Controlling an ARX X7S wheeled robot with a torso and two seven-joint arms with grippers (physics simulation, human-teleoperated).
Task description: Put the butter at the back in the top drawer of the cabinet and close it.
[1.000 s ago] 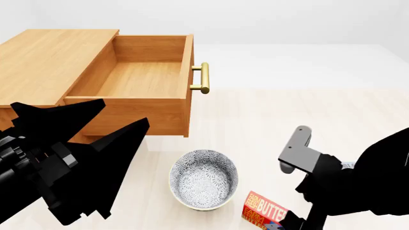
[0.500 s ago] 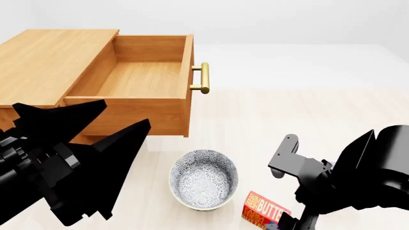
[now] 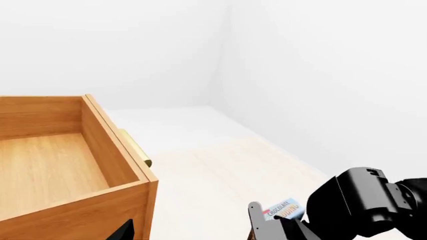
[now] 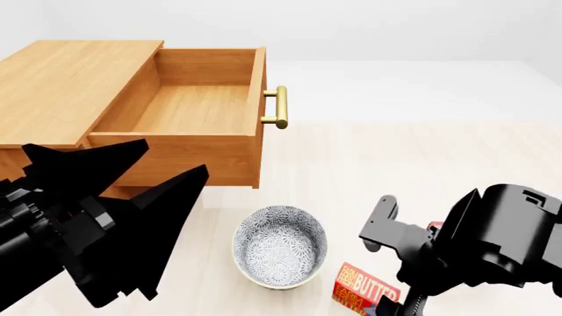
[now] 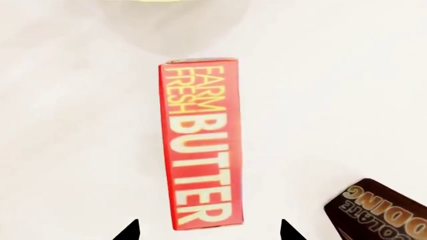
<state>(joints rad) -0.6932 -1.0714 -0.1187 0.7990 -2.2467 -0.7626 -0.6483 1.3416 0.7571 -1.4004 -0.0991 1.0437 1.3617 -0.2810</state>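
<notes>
Lower and nearer the small red-orange butter carton (image 4: 364, 293) than a moment ago, the black right gripper (image 5: 208, 231) has come down and turned over it. Nothing else has moved.

From the right wrist view, the carton lies flat on the pale floor (image 4: 386, 164), with its yellow letters facing up. Two black fingertips (image 5: 128, 232) stand one on each side of the carton's near end. They are spread wider than the carton and do not touch it. This gripper holds nothing.

From the head view, the butter carton lies at the near edge of the floor, just beside the round patterned bowl (image 4: 279, 245). A dark-brown chocolate pudding box (image 5: 381, 210) lies near the carton, apart from it.

The big honey-brown wooden cabinet (image 4: 62, 85) stands at the far left. Its top drawer (image 4: 189, 108) is pulled out wide and has nothing in it. Its brass bar handle (image 4: 278, 106) points toward the open floor.

The black left gripper (image 4: 131, 181) hangs in front of the cabinet with its two fingers spread apart. It holds nothing too.

The step in hand looks like reaching for the butter. Next, the right gripper should go down a little more, so its fingers sit on both long sides of the carton. Then it should squeeze, lift, and carry the carton to the back of the open drawer. It should keep off the pudding box. After that the drawer needs a push to shut it.
</notes>
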